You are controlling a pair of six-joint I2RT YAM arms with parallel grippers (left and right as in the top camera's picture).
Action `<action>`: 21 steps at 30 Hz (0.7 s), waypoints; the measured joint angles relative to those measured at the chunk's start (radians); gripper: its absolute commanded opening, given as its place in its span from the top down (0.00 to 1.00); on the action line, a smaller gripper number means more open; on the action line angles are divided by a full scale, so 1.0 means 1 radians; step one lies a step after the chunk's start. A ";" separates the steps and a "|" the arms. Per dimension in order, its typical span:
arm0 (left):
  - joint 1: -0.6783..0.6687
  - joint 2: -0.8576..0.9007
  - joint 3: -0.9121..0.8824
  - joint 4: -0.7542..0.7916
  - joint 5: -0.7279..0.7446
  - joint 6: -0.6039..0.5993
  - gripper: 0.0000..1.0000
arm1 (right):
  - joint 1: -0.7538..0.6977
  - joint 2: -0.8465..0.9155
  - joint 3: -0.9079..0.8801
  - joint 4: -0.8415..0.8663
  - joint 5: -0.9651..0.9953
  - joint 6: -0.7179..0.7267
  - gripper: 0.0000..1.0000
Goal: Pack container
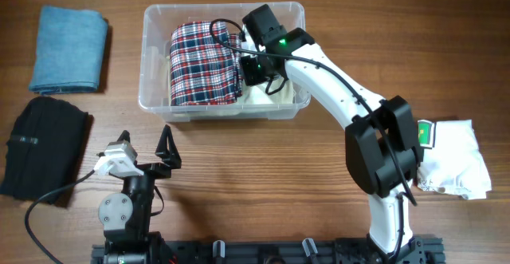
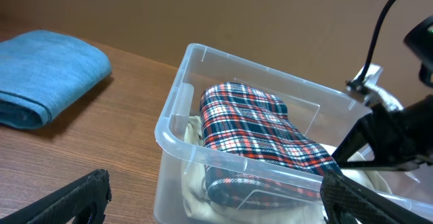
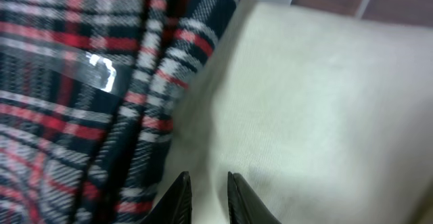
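Note:
The clear container (image 1: pixel 223 9) stands at the table's back centre and also shows in the left wrist view (image 2: pixel 169 126). In it a red, white and navy plaid garment (image 1: pixel 203 65) (image 2: pixel 257 126) (image 3: pixel 67 82) lies on a cream garment (image 1: pixel 267 96) (image 3: pixel 318 102). My right gripper (image 1: pixel 255 68) (image 3: pixel 206 183) reaches into the container, just right of the plaid garment. Its fingers are nearly together over the cream cloth and hold nothing that I can see. My left gripper (image 1: pixel 143 156) (image 2: pixel 216 204) is open and empty, near the table's front, in front of the container.
A folded blue towel (image 1: pixel 69 49) (image 2: pixel 47 75) lies at the back left. A folded black garment (image 1: pixel 44 148) lies at the front left. A white garment with a green tag (image 1: pixel 454 156) lies at the right edge, beside the right arm's base.

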 measured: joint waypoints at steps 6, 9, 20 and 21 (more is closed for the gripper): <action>0.000 0.000 0.000 0.000 0.000 0.000 0.00 | 0.000 0.010 0.000 0.014 -0.051 -0.021 0.46; 0.000 0.000 0.000 0.000 0.000 0.000 0.00 | 0.000 0.010 0.000 0.019 -0.079 -0.058 0.30; 0.000 0.000 0.000 0.000 0.000 0.000 0.00 | 0.007 0.010 0.000 -0.038 -0.112 -0.242 0.00; 0.000 0.000 0.000 0.000 0.000 0.000 0.00 | 0.008 0.010 0.000 -0.040 -0.113 -0.257 0.00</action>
